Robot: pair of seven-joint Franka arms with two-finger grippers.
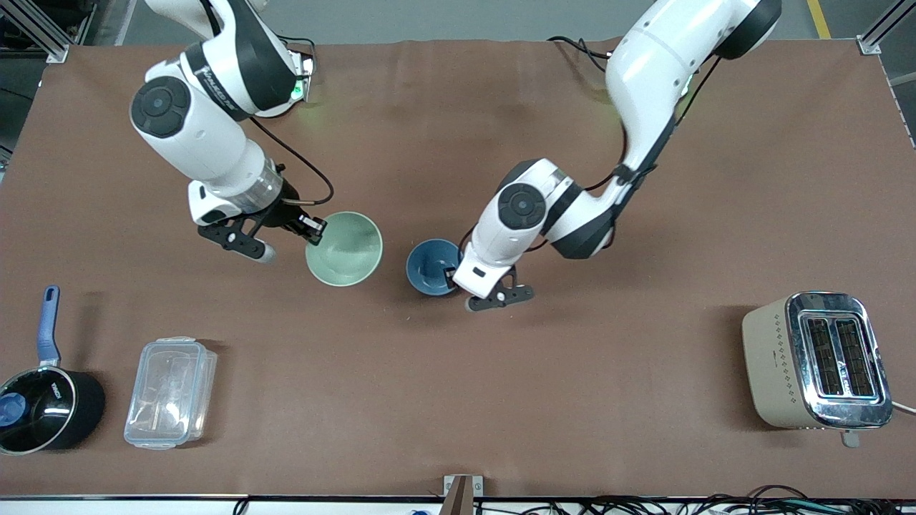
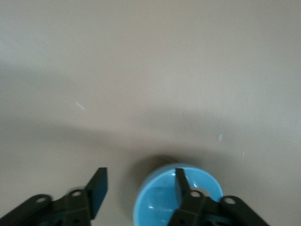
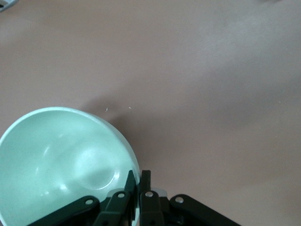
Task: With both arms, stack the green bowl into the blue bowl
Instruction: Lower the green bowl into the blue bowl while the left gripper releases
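Clearly the right gripper [image 3: 138,186] pinches the green bowl's [image 1: 345,248] rim, lifting it tilted above the table [image 1: 458,400]. Beside it, the left gripper [image 2: 140,184] stands spread wide, one finger above the blue bowl [image 1: 431,266], whose edge the arm partly hides.

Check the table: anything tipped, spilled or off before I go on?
Nothing spilled or damaged. The green bowl hangs tilted, its rim pinched by the right gripper. The left gripper is open, one finger above the blue bowl. The saucepan, container and toaster sit untouched.
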